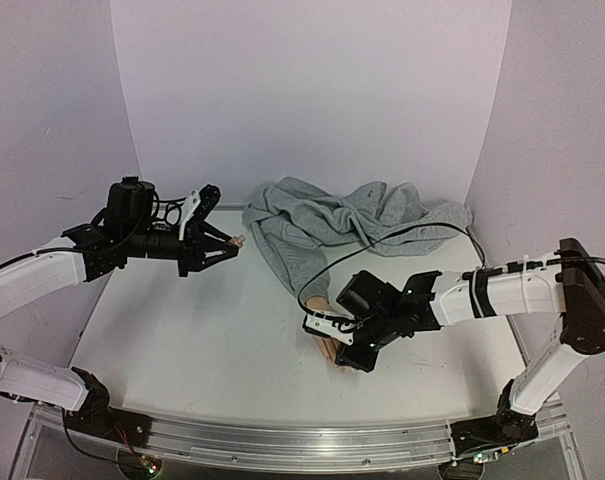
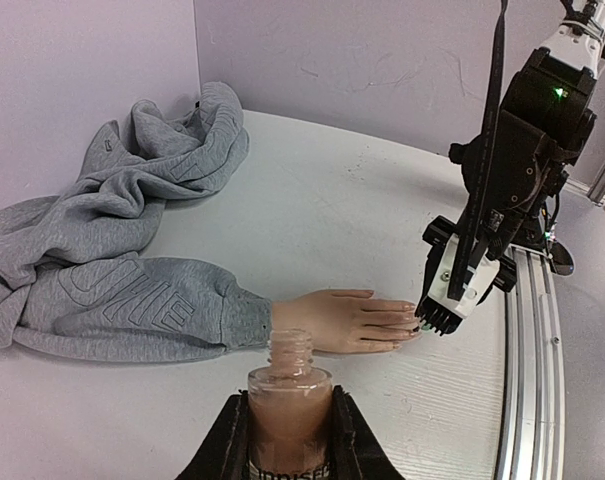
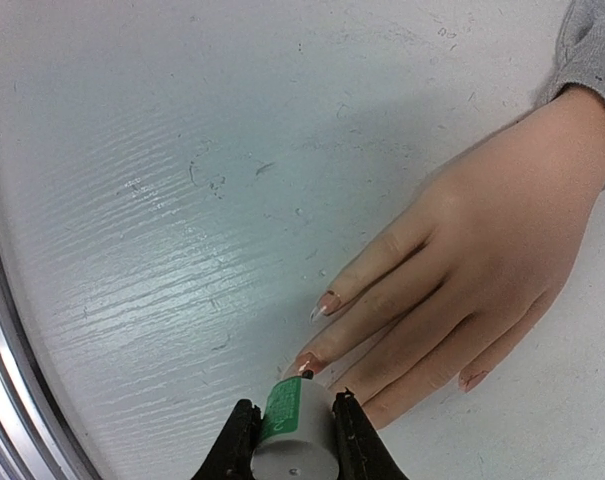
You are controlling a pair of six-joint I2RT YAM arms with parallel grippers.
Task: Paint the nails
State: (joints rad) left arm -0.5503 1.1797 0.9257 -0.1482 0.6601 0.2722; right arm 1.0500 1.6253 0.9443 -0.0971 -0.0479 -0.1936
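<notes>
My right gripper (image 3: 292, 445) is closed on the brush cap (image 3: 294, 425). The nails (image 3: 328, 302) lie just beside it at 12 o'clock. The mannequin hand (image 3: 482, 230) has its fingers pointing to the metal rail. My left gripper (image 2: 290, 445), well apart, clamps the bottle (image 2: 290, 395).

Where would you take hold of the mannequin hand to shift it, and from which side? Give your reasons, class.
Probably the wrist, just past the grey cuff, coming from above and closing across its sides. The mannequin hand lies flat, palm down on the table, so nothing slips beneath it. The wrist looks like its narrowest bare part and is clear of the nails.
</notes>
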